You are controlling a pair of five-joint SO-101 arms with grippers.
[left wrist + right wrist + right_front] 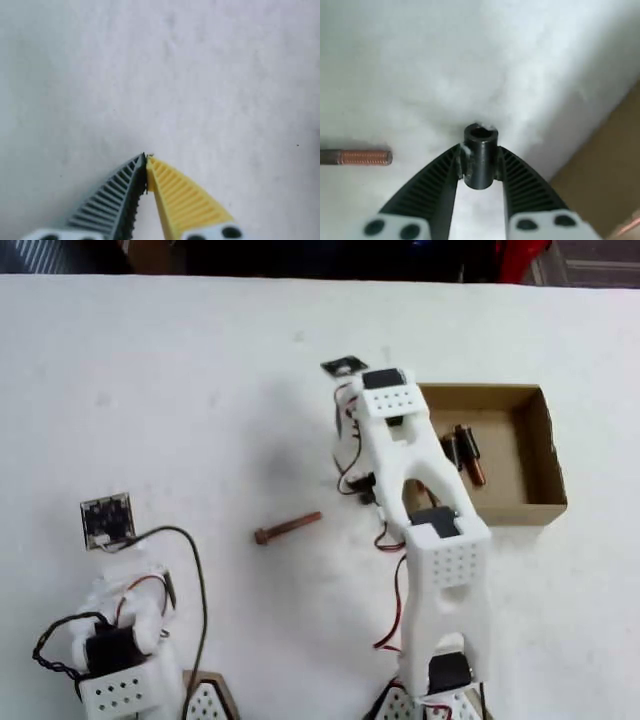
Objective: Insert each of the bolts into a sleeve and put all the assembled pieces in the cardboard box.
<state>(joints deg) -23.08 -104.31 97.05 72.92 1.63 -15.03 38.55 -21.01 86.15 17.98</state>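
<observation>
Right gripper (481, 150) is clamped on the black sleeve (481, 165), bore open and facing away from the wrist, hovering over the counter (180, 390) just beside the cardboard box (500, 512). Left gripper (146, 165) is closed on nothing, tips together over bare counter, its arm folded at the near left corner. The loose bolt (287, 528) lies flat on the counter between the two arms. My call: the mating step is up. The left should take the bolt near its head, leaving the thread free, while the right holds that bore steady and lined up along the bolt's axis. The right wrist view gives the grip and the bore plus just the bolt's threaded tip, while the high view gives the whole bolt, head included, and the finished pieces (465, 455) lying in the box.
</observation>
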